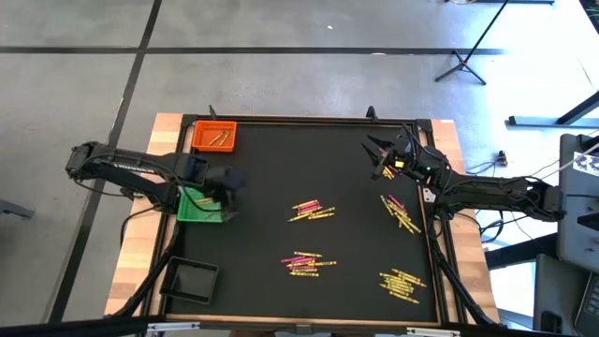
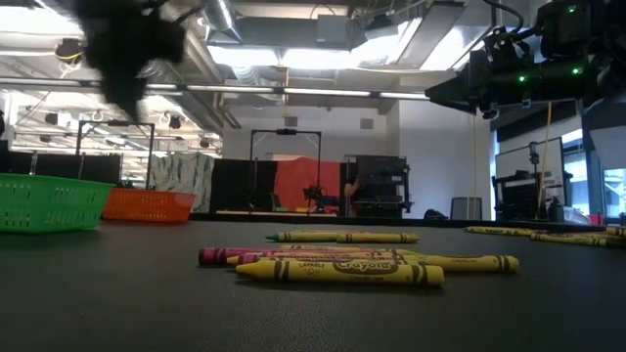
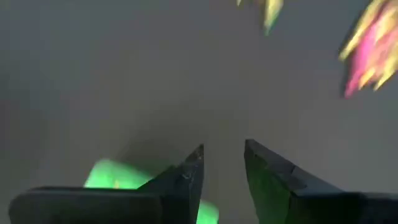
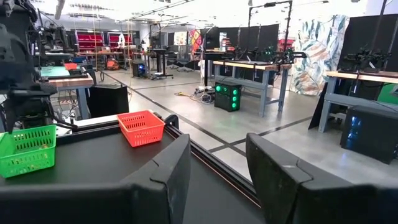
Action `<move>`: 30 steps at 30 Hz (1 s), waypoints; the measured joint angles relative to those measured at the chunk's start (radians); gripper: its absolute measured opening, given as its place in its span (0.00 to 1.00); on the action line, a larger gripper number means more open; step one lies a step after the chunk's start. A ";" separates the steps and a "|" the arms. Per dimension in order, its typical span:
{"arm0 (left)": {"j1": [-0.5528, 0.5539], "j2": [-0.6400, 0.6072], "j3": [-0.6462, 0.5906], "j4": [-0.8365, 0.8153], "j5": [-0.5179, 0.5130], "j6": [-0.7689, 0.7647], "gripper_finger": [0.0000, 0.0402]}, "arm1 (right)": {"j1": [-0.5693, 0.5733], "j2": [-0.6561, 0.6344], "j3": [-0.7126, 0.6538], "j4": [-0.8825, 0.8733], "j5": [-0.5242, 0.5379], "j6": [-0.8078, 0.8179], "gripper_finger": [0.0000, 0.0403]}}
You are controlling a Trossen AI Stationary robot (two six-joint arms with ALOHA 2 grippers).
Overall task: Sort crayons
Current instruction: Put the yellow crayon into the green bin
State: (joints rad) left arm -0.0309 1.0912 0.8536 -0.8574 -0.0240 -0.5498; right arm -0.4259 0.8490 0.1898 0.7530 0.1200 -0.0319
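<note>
Little is judged sorted: a few orange-gold sticks are seen in the orange tray (image 1: 214, 137), while most crayons (image 1: 312, 211) are left scattered in clusters on the counter (image 1: 281, 168). The left tool (image 1: 225, 187) is held over the green tray (image 1: 200, 207), fingers parted, nothing gripped. The right tool (image 1: 382, 154) is held open, empty, at the far right corner.

Crayons (image 1: 313, 211): thin paper-wrapped sticks, yellow and magenta, lying flat on black surface in five loose clusters, centre to right side. Few orange-gold ones lie inside orange tray. Nearest yellow one reads "Crayola".
</note>
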 joint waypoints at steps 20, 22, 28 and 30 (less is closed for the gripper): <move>0.020 0.390 -0.064 0.785 -0.353 0.300 0.25 | 0.000 0.000 0.000 0.003 -0.003 0.000 0.38; 0.027 0.457 -0.064 0.849 -0.345 0.321 0.25 | 0.000 0.000 0.000 0.006 -0.003 0.000 0.38; 0.057 0.591 -0.065 0.991 -0.217 0.352 0.25 | 0.000 0.000 0.000 0.005 -0.003 0.000 0.38; 0.063 0.620 -0.065 1.039 -0.187 0.345 0.25 | 0.000 0.000 0.000 0.005 -0.006 0.000 0.38</move>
State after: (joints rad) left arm 0.0323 1.7112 0.7883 0.1819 -0.2113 -0.2050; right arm -0.4259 0.8490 0.1898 0.7580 0.1135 -0.0319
